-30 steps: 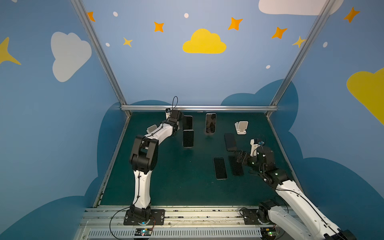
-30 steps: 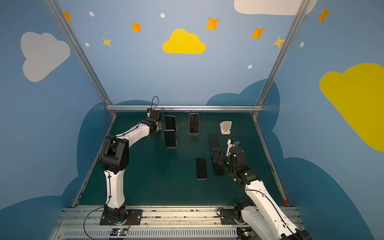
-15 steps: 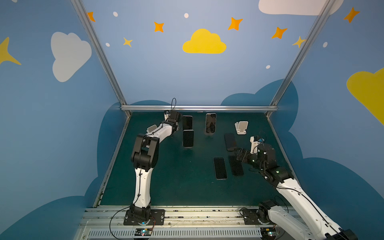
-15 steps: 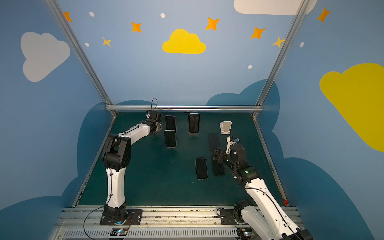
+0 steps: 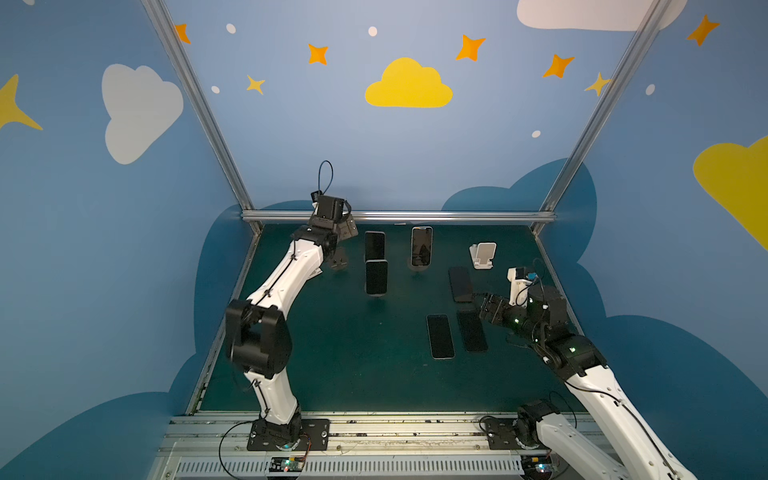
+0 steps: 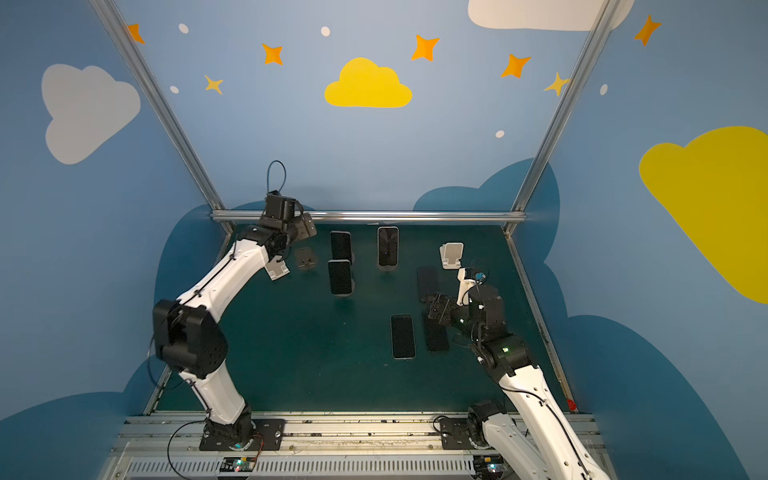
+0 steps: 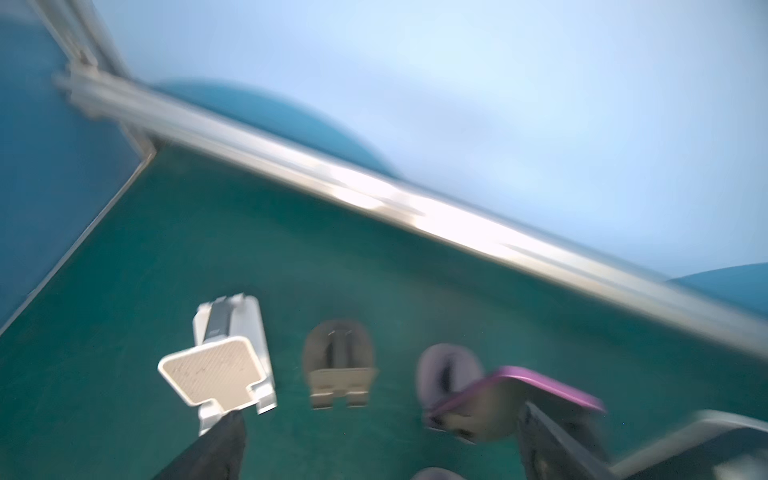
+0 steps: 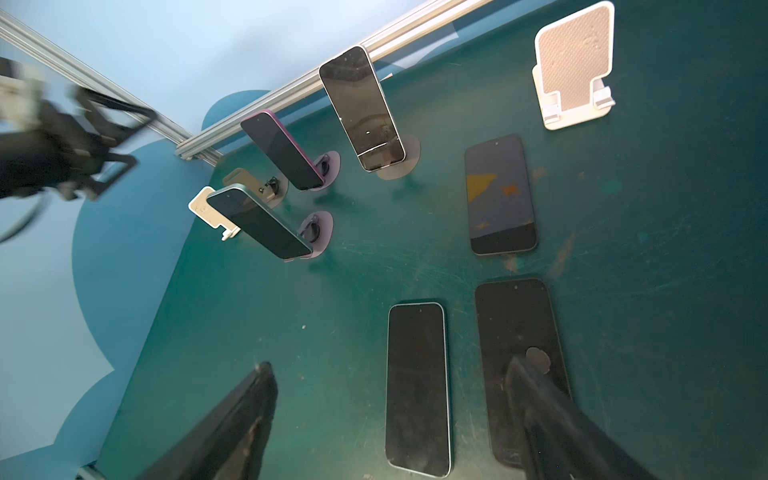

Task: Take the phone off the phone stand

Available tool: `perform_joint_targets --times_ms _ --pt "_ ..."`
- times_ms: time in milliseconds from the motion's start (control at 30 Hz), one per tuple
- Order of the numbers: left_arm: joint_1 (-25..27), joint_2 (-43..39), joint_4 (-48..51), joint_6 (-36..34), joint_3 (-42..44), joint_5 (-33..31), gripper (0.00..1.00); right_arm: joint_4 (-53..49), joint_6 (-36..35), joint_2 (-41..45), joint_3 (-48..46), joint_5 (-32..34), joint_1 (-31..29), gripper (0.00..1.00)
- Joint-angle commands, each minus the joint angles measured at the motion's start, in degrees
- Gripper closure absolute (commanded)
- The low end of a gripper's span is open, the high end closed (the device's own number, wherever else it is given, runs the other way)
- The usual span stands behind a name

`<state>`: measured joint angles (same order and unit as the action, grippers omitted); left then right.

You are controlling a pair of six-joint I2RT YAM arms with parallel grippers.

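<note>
- L gripper [image 5: 345, 232] hangs at back-left of green table [image 5: 332, 365], fingers spread wide, nothing btwn them; its wrist view is blurred
- R gripper [image 8: 390, 365] also spread wide and empty, over flat phones [image 8: 417, 386] front-right
- Task item: pink phone [image 8: 282, 149] propped on purple stand [image 8: 328, 164], just beside L gripper; teal phone [image 8: 257, 222] and silver phone [image 8: 361, 108] also on stands
- Judgement: pink phone is L arm's nearest pick
- Recommend: approach from above, pinch long edges near upper end, lift along backrest slope so bottom lip clears
- Risk: stand looks light and may tip or drag; stay off empty grey stand [image 7: 338, 365]
</note>
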<state>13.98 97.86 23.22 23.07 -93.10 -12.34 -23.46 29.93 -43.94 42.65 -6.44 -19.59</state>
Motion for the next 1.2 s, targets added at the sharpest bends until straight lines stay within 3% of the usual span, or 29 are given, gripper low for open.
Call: perform_joint_targets --times_ms 0,167,233,333,467,600,800,1167 --pt "-0.11 -7.51 -4.64 5.46 7.99 7.32 0.0 -0.7 1.67 1.1 -1.42 -2.34 -0.42 0.13" --pt "2.17 -20.49 -17.42 16.9 21.95 12.2 0.0 0.81 5.72 0.2 -2.9 -1.55 -2.67 0.13" --pt "3.99 -23.6 -21.26 18.1 26.63 13.71 0.0 1.5 6.53 -0.61 -2.74 0.42 -4.75 0.13" --pt "5.39 -26.22 -18.78 16.58 27.94 14.19 0.0 1.45 7.13 -1.8 -1.43 4.57 -8.09 0.13" --pt "5.71 -30.83 -17.72 16.66 31.93 10.78 0.0 1.6 9.0 -4.84 0.63 9.33 -12.08 0.15" --pt "5.69 -35.28 -19.94 23.76 38.28 5.15 0.0 1.66 10.71 -10.07 4.24 12.3 -15.91 0.18" --pt "5.45 -34.82 -18.06 29.44 38.7 5.64 0.0 3.0 9.01 -16.3 9.47 17.23 -20.66 0.16" --pt "4.37 -36.38 -17.91 29.1 39.39 2.68 0.0 3.46 5.15 -33.52 24.71 20.19 -26.27 0.14"
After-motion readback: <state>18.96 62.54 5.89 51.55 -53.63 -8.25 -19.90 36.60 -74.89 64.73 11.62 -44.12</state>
